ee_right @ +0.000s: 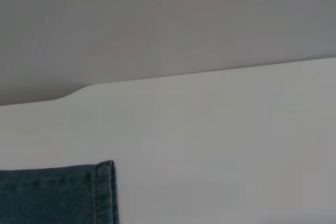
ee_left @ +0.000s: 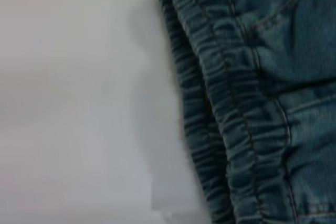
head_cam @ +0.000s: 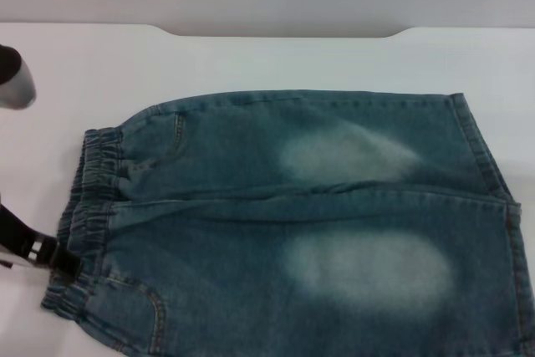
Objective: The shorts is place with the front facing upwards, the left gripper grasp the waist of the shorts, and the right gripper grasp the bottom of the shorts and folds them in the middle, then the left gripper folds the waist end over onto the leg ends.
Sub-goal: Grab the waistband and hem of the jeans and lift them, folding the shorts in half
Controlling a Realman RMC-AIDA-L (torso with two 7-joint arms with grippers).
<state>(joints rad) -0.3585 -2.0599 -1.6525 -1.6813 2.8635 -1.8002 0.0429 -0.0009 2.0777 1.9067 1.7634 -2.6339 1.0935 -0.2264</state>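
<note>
The blue denim shorts [head_cam: 318,223] lie flat on the white table, front up, with two pale faded patches on the thighs. The ruched waist [head_cam: 92,206] is on the left and the leg ends [head_cam: 493,165] are on the right. My left gripper [head_cam: 63,261] comes in from the lower left, its black tip at the near part of the waistband. The left wrist view shows the waist [ee_left: 226,108] close up beside bare table. One stitched corner of the bottom of the shorts [ee_right: 102,192] shows in the right wrist view. The right gripper is out of view.
The white table [head_cam: 251,60] runs on behind the shorts to a far edge with a notched outline, and a grey wall stands beyond it. Part of a silver and black arm segment [head_cam: 15,79] shows at the upper left.
</note>
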